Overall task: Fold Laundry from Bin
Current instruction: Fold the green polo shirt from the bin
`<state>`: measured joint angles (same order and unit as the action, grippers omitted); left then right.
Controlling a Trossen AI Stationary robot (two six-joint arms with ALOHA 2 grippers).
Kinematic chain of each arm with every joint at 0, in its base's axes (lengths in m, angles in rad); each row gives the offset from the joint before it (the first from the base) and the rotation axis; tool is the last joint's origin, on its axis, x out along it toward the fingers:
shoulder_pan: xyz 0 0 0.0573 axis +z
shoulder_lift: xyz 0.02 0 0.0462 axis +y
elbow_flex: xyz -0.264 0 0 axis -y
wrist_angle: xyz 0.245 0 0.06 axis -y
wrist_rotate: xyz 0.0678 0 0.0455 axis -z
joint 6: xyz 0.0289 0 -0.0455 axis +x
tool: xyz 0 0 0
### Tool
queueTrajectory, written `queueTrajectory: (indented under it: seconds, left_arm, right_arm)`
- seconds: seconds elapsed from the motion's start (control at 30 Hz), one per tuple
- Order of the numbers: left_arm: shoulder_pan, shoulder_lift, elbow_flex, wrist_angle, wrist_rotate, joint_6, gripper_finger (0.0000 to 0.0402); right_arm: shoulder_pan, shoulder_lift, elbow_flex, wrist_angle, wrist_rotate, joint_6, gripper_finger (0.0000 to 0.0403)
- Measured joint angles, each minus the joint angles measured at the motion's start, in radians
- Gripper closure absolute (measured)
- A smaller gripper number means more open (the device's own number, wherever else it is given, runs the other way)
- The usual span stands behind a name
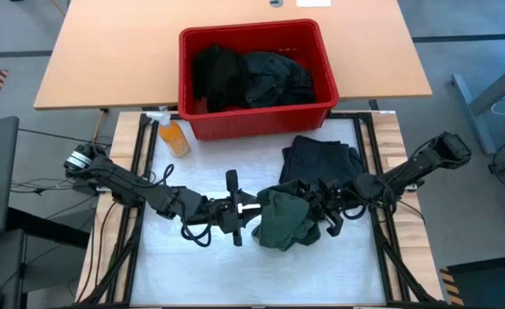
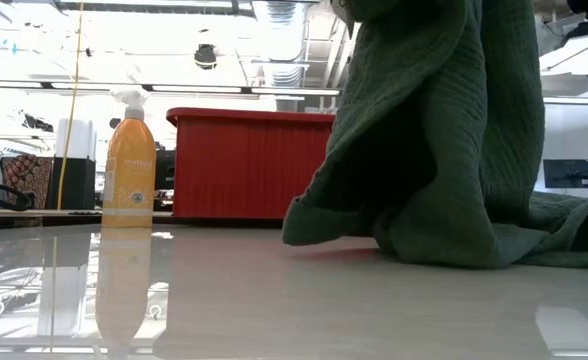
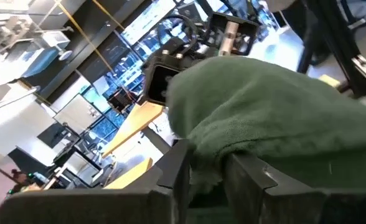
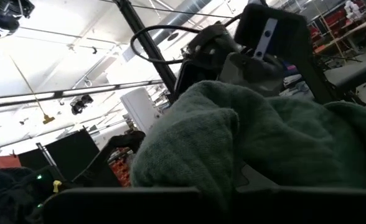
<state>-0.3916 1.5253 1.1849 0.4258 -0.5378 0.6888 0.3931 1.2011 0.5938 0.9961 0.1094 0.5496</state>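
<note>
- Centrally, low in the high view, the green garment [image 1: 282,221] hangs bunched between both claws, its hem trailing on the white worktop [image 1: 192,266]
- Left claw [image 1: 251,209] pinches its left edge, fingers closed on cloth; right claw [image 1: 319,210] grips the right side likewise
- Soft, limp, light: best held at corners or seams
- Black clothes [image 1: 321,159] lie just behind; more laundry fills the red bin [image 1: 257,120] at upper centre
- Orange spray bottle [image 1: 174,136] stands left, clear of the arms

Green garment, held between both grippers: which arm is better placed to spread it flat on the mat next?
Probably the left. The left gripper grips the green garment's edge beside open white mat, while the right gripper sits hemmed in by the black garment.
</note>
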Motion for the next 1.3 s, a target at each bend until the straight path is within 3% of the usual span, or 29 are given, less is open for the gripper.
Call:
queueTrajectory:
  seconds: [0.13,0.33,0.53,0.67,0.83,0.93,1.1,1.3]
  left_arm:
    - [-0.007,0.0,0.044,-0.03,-0.031,-0.074,0.0391]
    - [-0.053,0.0,0.194,-0.125,-0.071,-0.046,0.0401]
    - [-0.127,0.0,0.429,-0.641,-0.261,-0.139,0.0401]
    - [-0.171,-0.001,0.567,-0.994,-0.355,-0.331,0.0401]
    - [-0.22,-0.002,0.676,-1.408,-0.427,-0.632,0.0401]
    - [-0.242,-0.002,0.705,-1.634,-0.392,-0.843,0.0401]
    - [-0.274,-0.002,0.705,-1.961,-0.299,-1.199,0.0401]
    - [-0.31,-0.01,0.656,-1.993,-0.2,-1.33,0.0401]
  right_arm:
    - [-0.001,0.0,0.0,0.001,-0.005,0.036,0.0366]
    - [-0.013,0.0,0.0,-0.001,0.036,0.072,0.029]
    - [-0.1,-0.001,0.0,-0.003,0.006,0.072,0.0212]
    - [-0.195,-0.028,0.0,-0.097,-0.088,0.124,0.0182]
    - [-0.285,-0.078,0.0,-0.33,-0.224,0.197,0.0177]
    - [-0.316,-0.104,0.0,-0.474,-0.292,0.213,0.0181]
    - [-0.324,-0.141,0.0,-0.701,-0.318,0.205,0.019]
    - [-0.264,-0.157,0.0,-1.009,-0.322,0.217,0.0197]
